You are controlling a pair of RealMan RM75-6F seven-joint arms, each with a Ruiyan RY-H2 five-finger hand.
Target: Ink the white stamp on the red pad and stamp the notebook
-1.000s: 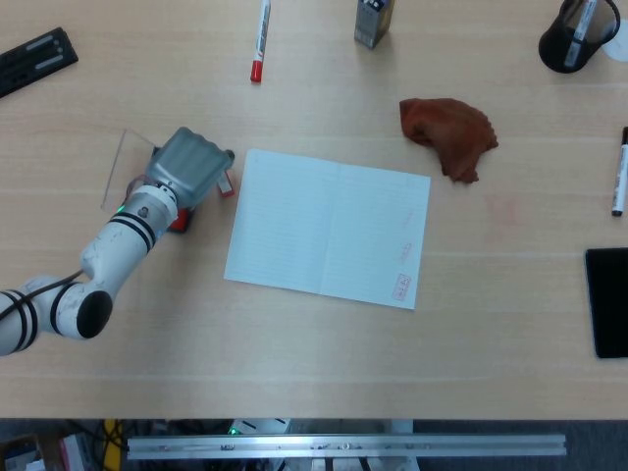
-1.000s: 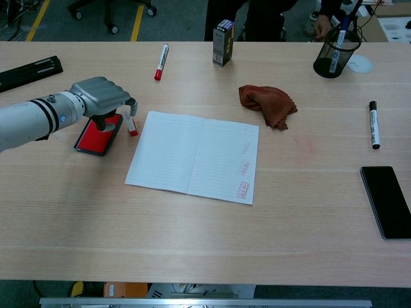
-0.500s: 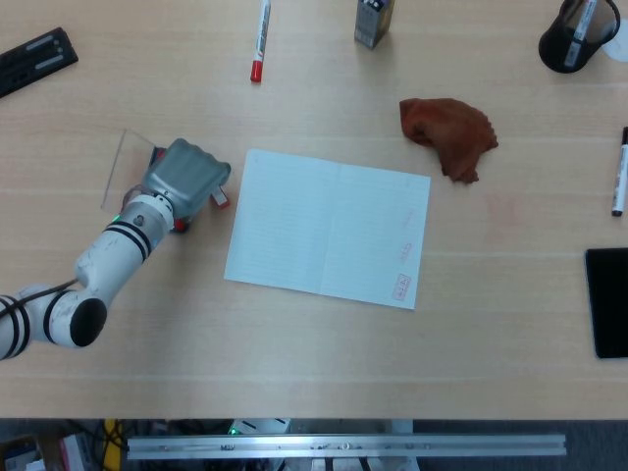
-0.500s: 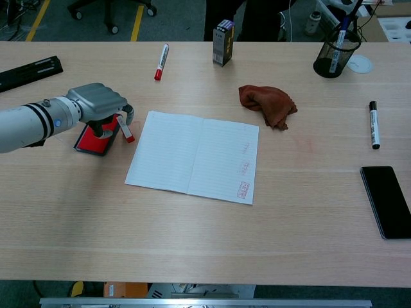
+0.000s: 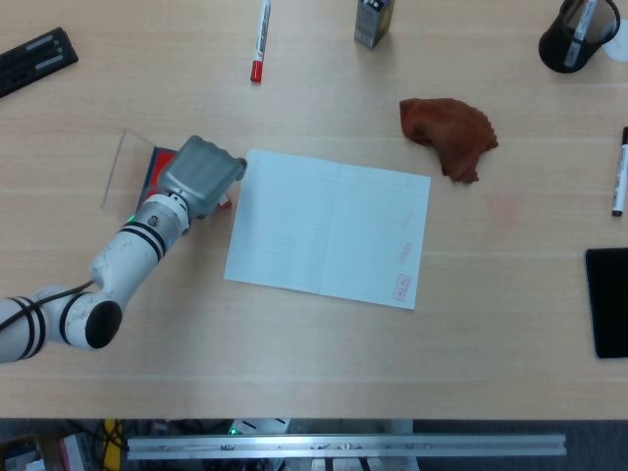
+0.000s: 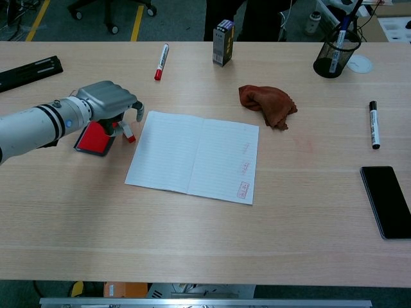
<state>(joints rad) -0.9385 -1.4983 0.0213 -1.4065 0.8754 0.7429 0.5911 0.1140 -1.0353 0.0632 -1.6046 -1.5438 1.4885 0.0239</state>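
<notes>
My left hand [image 5: 201, 175] [image 6: 109, 102] hovers between the red pad [image 5: 162, 165] [image 6: 93, 138] and the left edge of the open notebook [image 5: 329, 228] [image 6: 192, 156]. Its curled fingers are around but not yet holding the small white stamp [image 6: 127, 132] with a red base, which sticks out under the hand, tilted. In the head view only a red sliver of the stamp [image 5: 225, 201] shows beside the hand. The notebook lies flat in the middle of the table, with red stamp marks [image 6: 244, 189] on its right page. My right hand is in neither view.
A clear pad lid [image 5: 120, 172] lies left of the pad. A red cloth [image 5: 446, 132] sits beyond the notebook's right corner. Along the back are a red marker [image 5: 259, 39], a small box [image 5: 373, 22] and a pen cup [image 5: 574, 34]. A black marker [image 5: 620, 172] and a phone [image 5: 608, 299] lie at the right.
My left hand has shifted right, off the red pad toward the notebook's left edge, while the stamp has stayed almost in place. More of the pad is now uncovered.
</notes>
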